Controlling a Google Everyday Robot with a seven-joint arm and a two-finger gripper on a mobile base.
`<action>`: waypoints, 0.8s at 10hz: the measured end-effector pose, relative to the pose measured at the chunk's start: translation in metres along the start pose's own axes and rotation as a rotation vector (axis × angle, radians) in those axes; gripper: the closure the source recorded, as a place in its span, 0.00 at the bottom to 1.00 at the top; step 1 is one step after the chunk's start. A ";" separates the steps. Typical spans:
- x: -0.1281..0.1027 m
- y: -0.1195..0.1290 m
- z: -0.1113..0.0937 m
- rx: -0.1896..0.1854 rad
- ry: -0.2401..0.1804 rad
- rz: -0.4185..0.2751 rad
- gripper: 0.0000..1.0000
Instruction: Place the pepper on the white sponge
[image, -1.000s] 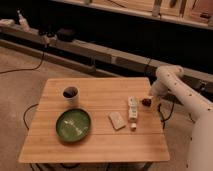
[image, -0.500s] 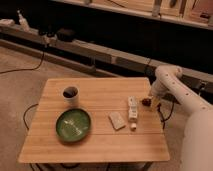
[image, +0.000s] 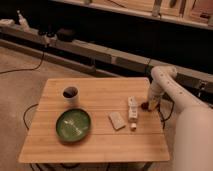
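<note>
The dark red pepper (image: 144, 105) sits low near the right edge of the bench (image: 100, 145), apparently pinched in the shut fingers of the gripper (image: 149, 104), which reaches down from the white arm (image: 165, 82); no lift is yet made. The white sponge (image: 117, 120) lies bare toward the bench's middle, near the pepper but apart from it, with a long white segmented block (image: 132, 108) between them that the carry will likely have to clear. A white cup (image: 70, 94) and green plate (image: 73, 124) sit well apart at left, leaving open wood around the sponge.
</note>
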 end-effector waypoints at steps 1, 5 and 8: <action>-0.009 -0.002 -0.011 0.007 0.016 -0.037 1.00; -0.108 0.013 -0.100 0.145 0.068 -0.368 1.00; -0.207 0.080 -0.138 0.174 0.047 -0.667 1.00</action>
